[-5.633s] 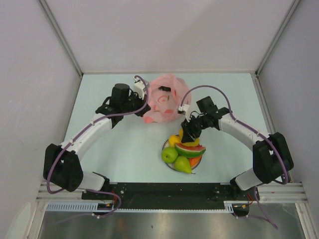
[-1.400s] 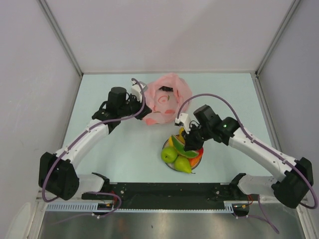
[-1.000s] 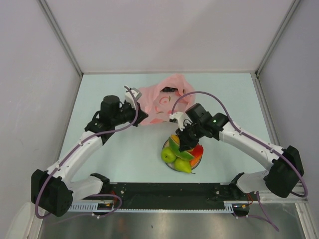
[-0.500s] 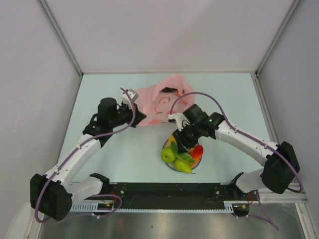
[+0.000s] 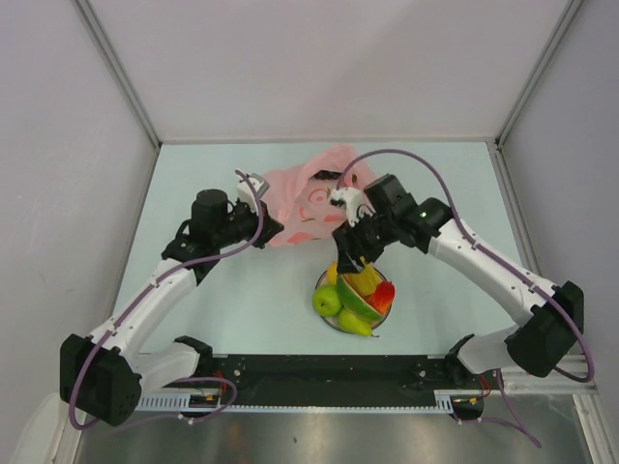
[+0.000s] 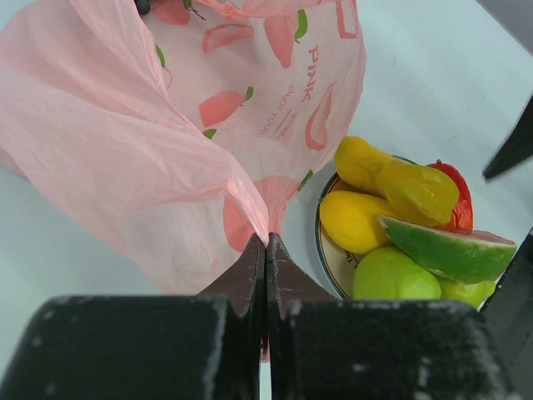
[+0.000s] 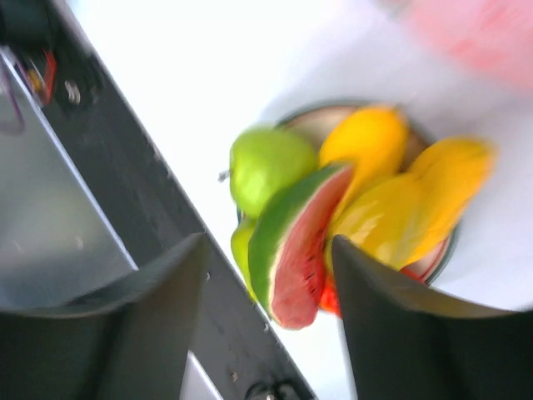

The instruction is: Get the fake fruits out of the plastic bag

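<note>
Above the fake fruits (image 5: 350,302), the right gripper (image 5: 355,253) is wide open; the plastic bag (image 5: 295,193) lies behind it, pinched by the left gripper (image 6: 266,250)

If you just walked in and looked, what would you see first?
The bright heap of fake fruits jumps out first, piled on a plate near the front of the table, with the right hand hanging open over it. Just behind sits the crinkly pink plastic bag, and the left hand is pinching its edge.
</note>
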Robot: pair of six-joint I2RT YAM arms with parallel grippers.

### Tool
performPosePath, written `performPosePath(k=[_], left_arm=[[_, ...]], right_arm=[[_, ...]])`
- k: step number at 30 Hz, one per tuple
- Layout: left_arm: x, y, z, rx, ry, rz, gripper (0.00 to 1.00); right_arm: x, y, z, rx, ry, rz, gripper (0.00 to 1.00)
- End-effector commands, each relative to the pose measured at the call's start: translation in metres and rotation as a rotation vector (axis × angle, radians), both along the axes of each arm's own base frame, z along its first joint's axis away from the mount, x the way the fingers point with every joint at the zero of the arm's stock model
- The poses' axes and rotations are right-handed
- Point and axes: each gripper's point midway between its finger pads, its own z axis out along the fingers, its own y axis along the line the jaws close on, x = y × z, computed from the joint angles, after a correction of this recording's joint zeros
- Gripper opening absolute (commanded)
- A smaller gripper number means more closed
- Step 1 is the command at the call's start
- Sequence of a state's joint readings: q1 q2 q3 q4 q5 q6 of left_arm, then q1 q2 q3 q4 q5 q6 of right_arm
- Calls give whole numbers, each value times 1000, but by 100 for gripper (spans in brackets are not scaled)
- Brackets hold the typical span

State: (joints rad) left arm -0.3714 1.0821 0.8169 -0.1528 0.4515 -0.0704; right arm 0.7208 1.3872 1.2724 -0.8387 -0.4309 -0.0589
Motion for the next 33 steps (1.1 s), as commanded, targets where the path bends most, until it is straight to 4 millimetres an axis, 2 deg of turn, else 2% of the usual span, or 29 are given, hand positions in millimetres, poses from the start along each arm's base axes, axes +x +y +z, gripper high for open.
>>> performPosePath(k=[1, 2, 3, 4, 6, 7, 9, 10, 12, 13, 14, 16, 17, 18, 20, 22, 23, 24, 26, 29, 30, 32, 33], left_arm=[[5, 0, 11, 1, -25, -16, 0], [7, 0, 10, 6, -25, -16, 0], [8, 0, 11, 7, -26, -16, 0], [9, 0, 12, 7, -25, -18, 0], [10, 0, 12, 6, -24, -21, 0], [11, -1, 15, 2, -24, -25, 0], [12, -3, 15, -3, -14, -38, 0], [14, -4, 21, -6, -22, -45, 0], [16, -8, 22, -2, -12, -61, 0], [19, -8, 30, -3, -21, -61, 0], [21, -8, 33, -3, -26, -62, 0], [26, -7, 46, -20, -39, -56, 0], [28, -7, 51, -31, -46, -53, 0], [31, -3, 57, -41, -53, -41, 0], [30, -6, 76, -79, -78, -71, 0], [26, -8, 93, -121, -106, -113, 0], [22, -10, 97, -137, -109, -141, 0], [18, -9, 104, -152, -123, -161, 0], [5, -14, 108, -172, -125, -235, 0], [-10, -9, 107, -156, -138, -275, 0], [-15, -6, 101, -147, -115, -278, 0], [-23, -2, 101, -112, -165, -301, 0], [-25, -1, 96, -101, -161, -304, 0]], right_arm=[[58, 5, 50, 159, -86, -124, 76], [67, 6, 53, 178, -89, -130, 85], [81, 12, 56, 195, -92, -131, 99], [100, 12, 63, 224, -130, -150, 100], [122, 21, 74, 261, -206, -126, 100], [142, 29, 84, 295, -280, -118, 100], [159, 39, 90, 346, -330, -123, 100], [178, 48, 87, 374, -358, -138, 100], [199, 56, 76, 385, -328, -197, 100], [209, 64, 58, 383, -307, -188, 100], [216, 67, 56, 391, -309, -172, 100], [225, 71, 42, 378, -285, -164, 88], [241, 76, 32, 365, -269, -192, 84], [255, 70, 26, 357, -235, -273, 76], [280, 66, 12, 346, -224, -346, 71], [303, 55, 1, 303, -260, -416, 69], [312, 52, -15, 278, -255, -431, 69], [323, 47, -12, 267, -286, -454, 69], [340, 34, -25, 187, -342, -505, 70], [354, 4, -32, 63, -418, -606, 73], [346, -4, -35, 33, -418, -620, 73], [333, -14, -37, 7, -414, -636, 74], [322, -17, -24, 24, -421, -632, 74]])
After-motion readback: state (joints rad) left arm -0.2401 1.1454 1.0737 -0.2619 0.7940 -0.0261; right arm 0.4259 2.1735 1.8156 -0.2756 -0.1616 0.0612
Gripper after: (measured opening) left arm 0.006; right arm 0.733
